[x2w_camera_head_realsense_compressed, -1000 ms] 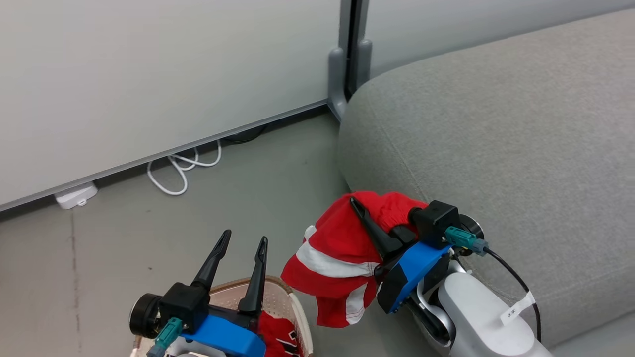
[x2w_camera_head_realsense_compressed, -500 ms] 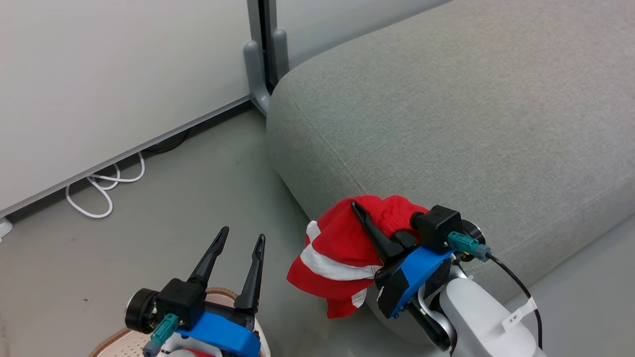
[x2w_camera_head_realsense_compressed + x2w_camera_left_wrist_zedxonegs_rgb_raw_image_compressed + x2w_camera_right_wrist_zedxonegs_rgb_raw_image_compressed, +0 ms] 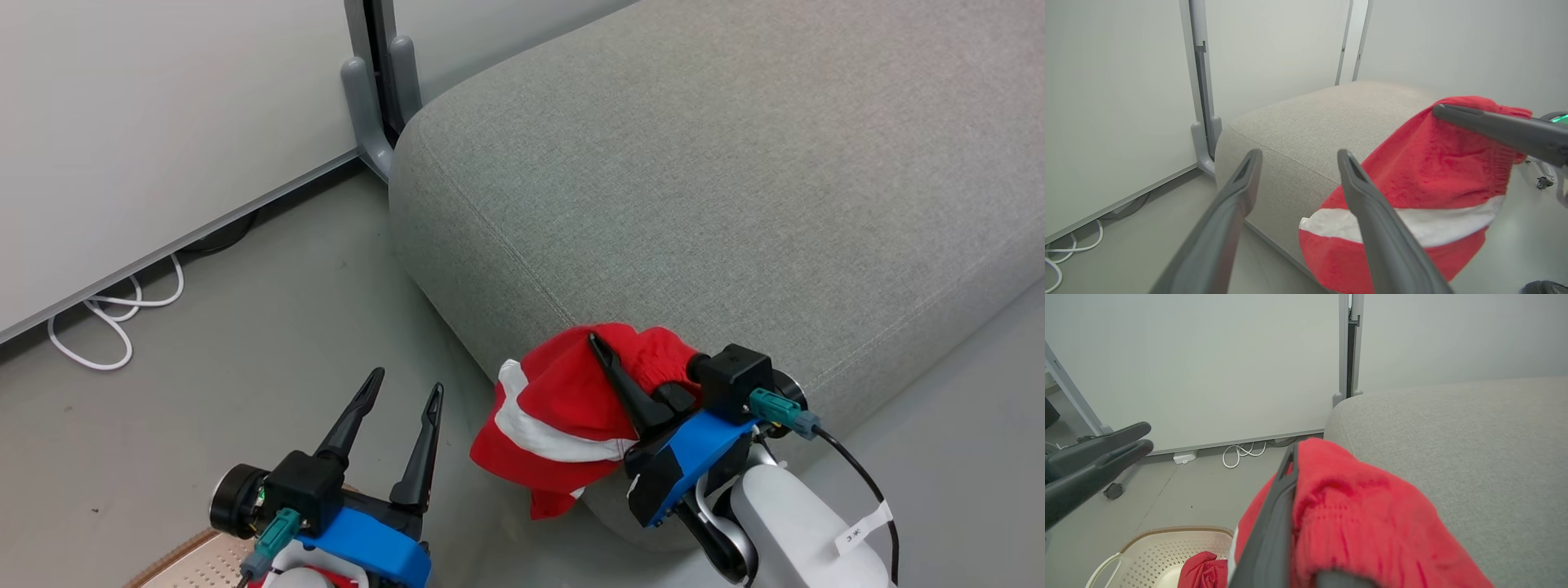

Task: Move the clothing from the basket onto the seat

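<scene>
My right gripper [image 3: 624,345] is shut on a red garment with white stripes [image 3: 555,408], which hangs bunched against the front edge of the grey sofa [image 3: 694,204]. One dark finger [image 3: 1286,477] lies over the cloth and the other is hidden under it. My left gripper [image 3: 404,390] stands open and empty, low on the left, above the floor. In the left wrist view the garment [image 3: 1433,171] hangs just right of that gripper [image 3: 1298,157]. A second red garment [image 3: 1202,571] lies in the cream basket [image 3: 1167,547], whose corner [image 3: 184,563] also shows in the head view.
A white panel wall runs along the back, with a grey partition post [image 3: 371,98] at the sofa's far corner. A white cable coil [image 3: 106,327] lies on the floor by the wall. A small castor wheel [image 3: 1112,491] stands near the wall.
The head camera has swung right, so the sofa takes up more of the picture and the basket has slid to the bottom left. My right gripper keeps the red garment; the left stays open.
</scene>
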`<state>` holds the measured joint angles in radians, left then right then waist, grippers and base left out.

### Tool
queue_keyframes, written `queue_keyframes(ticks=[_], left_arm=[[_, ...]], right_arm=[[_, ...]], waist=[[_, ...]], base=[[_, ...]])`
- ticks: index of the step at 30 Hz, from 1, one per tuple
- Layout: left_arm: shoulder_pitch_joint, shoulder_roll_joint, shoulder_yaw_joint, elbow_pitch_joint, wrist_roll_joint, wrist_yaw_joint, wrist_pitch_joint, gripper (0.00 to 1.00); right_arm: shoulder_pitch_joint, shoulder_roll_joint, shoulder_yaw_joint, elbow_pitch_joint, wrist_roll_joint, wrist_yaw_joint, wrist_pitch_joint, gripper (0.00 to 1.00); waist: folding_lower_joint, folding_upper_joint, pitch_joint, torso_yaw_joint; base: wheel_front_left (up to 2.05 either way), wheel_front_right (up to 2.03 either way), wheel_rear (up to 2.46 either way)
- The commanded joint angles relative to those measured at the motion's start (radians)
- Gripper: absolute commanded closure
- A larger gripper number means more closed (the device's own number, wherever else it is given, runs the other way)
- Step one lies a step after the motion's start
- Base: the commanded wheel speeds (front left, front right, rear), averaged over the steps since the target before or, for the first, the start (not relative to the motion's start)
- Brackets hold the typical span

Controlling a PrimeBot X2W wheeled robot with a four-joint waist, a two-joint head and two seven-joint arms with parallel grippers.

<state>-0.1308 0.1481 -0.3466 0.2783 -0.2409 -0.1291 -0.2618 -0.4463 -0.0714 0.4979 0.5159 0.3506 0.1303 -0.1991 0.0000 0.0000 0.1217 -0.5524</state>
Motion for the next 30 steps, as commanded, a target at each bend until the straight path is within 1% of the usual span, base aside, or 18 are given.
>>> queue_keyframes(ticks=[1,9,18,23,26,30], left_arm=[[-0.02,0.008,-0.008,0.002,-0.006,-0.002,-0.005,0.0],[-0.025,0.02,-0.017,-0.002,-0.01,-0.002,-0.005,0.0],[-0.01,0.033,0.013,-0.041,0.015,-0.002,-0.005,0.0],[-0.036,0.058,0.011,-0.085,0.039,-0.002,-0.005,0.0],[-0.067,0.083,-0.009,-0.114,0.05,-0.002,-0.005,0.0],[-0.117,0.131,-0.03,-0.151,0.058,-0.002,-0.005,0.0]], right_arm=[[0.011,0.003,-0.009,-0.009,-0.008,0.001,-0.005,1.0],[0.0,0.009,-0.033,-0.013,-0.013,0.001,0.004,1.0],[-0.133,0.012,-0.085,0.005,0.049,0.001,0.018,1.0],[-0.289,-0.027,-0.152,0.039,0.091,0.001,0.02,1.0],[-0.39,-0.08,-0.196,0.065,0.076,0.001,0.011,1.0],[-0.511,-0.139,-0.27,0.097,0.071,0.001,0.0,1.0]], waist=[[0.0,0.0,0.005,-0.001],[0.0,0.0,0.018,-0.003],[0.0,0.0,0.072,-0.007],[0.0,0.0,0.155,0.009],[0.0,0.0,0.225,0.036],[0.0,0.0,0.322,0.068]], base=[[0.0,0.0,0.0],[0.0,0.0,0.0],[0.0,0.0,0.0],[0.0,0.0,0.0],[0.0,0.0,0.0],[0.0,0.0,0.0]])
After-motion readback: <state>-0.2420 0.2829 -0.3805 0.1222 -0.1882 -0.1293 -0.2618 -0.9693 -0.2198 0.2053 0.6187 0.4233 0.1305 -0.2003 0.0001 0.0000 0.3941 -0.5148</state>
